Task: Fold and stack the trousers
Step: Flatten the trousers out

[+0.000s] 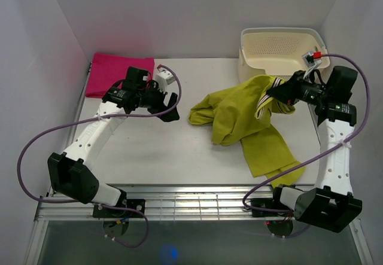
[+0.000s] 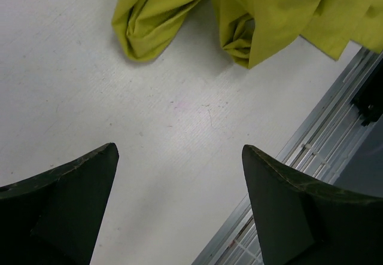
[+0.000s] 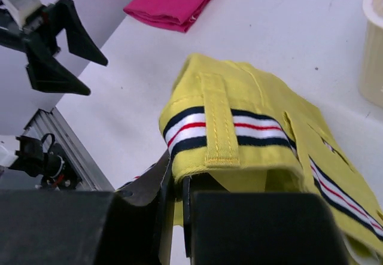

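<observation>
The yellow-green trousers [image 1: 239, 118] lie crumpled on the white table, right of centre, with one leg trailing toward the front edge. My right gripper [image 1: 276, 94] is shut on their waistband [image 3: 239, 97], which has a navy, white and red striped band; the cloth is pinched between the jaws [image 3: 179, 181] and lifted high. My left gripper [image 1: 172, 106] hovers open just left of the trousers and holds nothing. In the left wrist view, bare table shows between its fingers [image 2: 179, 151] and the trousers' folds [image 2: 269, 14] lie beyond them.
A folded magenta-pink cloth [image 1: 116, 70] lies at the back left corner. A cream perforated basket [image 1: 263, 67] stands at the back right, close behind the right gripper. A metal rail [image 1: 191, 202] runs along the table's front edge. White walls enclose three sides.
</observation>
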{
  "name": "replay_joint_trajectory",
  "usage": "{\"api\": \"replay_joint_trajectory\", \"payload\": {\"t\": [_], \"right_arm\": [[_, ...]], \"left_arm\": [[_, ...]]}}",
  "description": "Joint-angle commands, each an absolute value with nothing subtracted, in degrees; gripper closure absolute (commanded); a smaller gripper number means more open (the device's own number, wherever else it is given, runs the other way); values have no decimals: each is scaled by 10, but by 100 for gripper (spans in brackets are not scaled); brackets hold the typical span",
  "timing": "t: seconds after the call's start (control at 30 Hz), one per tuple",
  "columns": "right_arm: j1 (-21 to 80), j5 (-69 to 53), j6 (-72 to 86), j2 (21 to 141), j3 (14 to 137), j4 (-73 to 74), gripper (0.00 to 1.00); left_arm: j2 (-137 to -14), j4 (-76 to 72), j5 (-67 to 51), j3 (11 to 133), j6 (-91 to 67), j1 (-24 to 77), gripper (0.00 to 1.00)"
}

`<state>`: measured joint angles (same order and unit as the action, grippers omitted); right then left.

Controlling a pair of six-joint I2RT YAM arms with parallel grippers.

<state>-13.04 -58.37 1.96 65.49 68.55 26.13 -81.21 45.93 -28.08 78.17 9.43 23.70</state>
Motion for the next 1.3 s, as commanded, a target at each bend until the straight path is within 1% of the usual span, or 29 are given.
{"api": "replay_joint_trajectory", "payload": {"t": [0.0, 0.03, 0.07, 0.1, 0.13, 0.2, 0.23, 0.27, 0.33, 0.4, 0.43, 0.5, 0.53, 0.57, 0.63, 0.67, 0.73, 0.77, 0.8, 0.83, 0.87, 0.93, 0.97, 1.0, 1.03, 1.13, 1.2, 1.23, 1.27], "right_arm": [[-158, -668, 60, 655, 794, 311, 92], [-157, -682, 85, 654, 799, 291, 92], [-144, -680, 177, 650, 792, 252, 92], [-136, -668, 233, 632, 753, 194, 92], [-125, -657, 282, 623, 731, 86, 92], [-61, -604, 369, 608, 696, 15, 92], [-30, -579, 375, 607, 674, -16, 92], [41, -555, 375, 608, 666, -23, 92], [104, -499, 361, 629, 650, -40, 92], [160, -467, 385, 655, 619, -98, 92], [175, -453, 376, 669, 614, -98, 92], [220, -422, 346, 721, 634, -58, 92], [241, -402, 302, 736, 643, -44, 92], [284, -386, 287, 765, 655, -37, 92], [324, -359, 280, 801, 664, -64, 92], [362, -349, 280, 841, 674, -74, 92], [397, -326, 270, 887, 730, -82, 92], [428, -319, 247, 934, 763, -72, 92], [441, -306, 238, 958, 826, -54, 92], [453, -299, 233, 979, 855, -48, 91], [467, -297, 233, 1019, 881, -45, 82], [471, -312, 243, 1048, 940, -38, 50], [470, -315, 243, 1058, 954, -30, 46], [469, -311, 216, 1054, 964, -17, 40], [465, -304, 200, 1046, 967, 1, 25], [396, -333, 124, 964, 931, 86, 11], [356, -350, 32, 928, 915, 161, 9], [316, -347, -1, 912, 908, 206, 9], [296, -338, -45, 880, 888, 295, 8]], "left_arm": [[-805, 425, -351, 793, 29, 193, 5], [-809, 418, -366, 809, 19, 184, 5], [-815, 413, -403, 818, 6, 171, 5], [-816, 410, -420, 829, -12, 150, 5], [-816, 409, -434, 839, -14, 146, 5], [-806, 409, -459, 861, -7, 146, 5], [-799, 407, -464, 862, -7, 146, 4], [-791, 408, -467, 861, -7, 146, 3], [-771, 424, -467, 851, -2, 146, 2], [-751, 440, -461, 828, 17, 145, 2], [-742, 449, -458, 818, 18, 143, 2], [-712, 452, -447, 782, 17, 142, 2], [-701, 447, -443, 770, 15, 141, 2], [-692, 443, -438, 757, 11, 138, 2], [-669, 431, -422, 725, 5, 133, 2], [-664, 430, -413, 718, -12, 118, 2], [-662, 430, -417, 706, -30, 91, 2], [-662, 429, -426, 703, -37, 49, 2], [-663, 424, -439, 701, -46, 23, 2], [-662, 418, -456, 695, -57, 0, 2], [-662, 412, -487, 693, -81, -66, 2], [-659, 389, -509, 691, -106, -118, 2], [-657, 380, -526, 692, -130, -167, 2], [-657, 376, -533, 694, -138, -190, 2], [-657, 369, -540, 698, -142, -206, 2], [-662, 380, -565, 723, -92, -217, 2], [-676, 395, -560, 736, -34, -200, 2], [-685, 445, -544, 746, 1, -180, 4], [-694, 466, -513, 754, 41, -115, 5]]}}
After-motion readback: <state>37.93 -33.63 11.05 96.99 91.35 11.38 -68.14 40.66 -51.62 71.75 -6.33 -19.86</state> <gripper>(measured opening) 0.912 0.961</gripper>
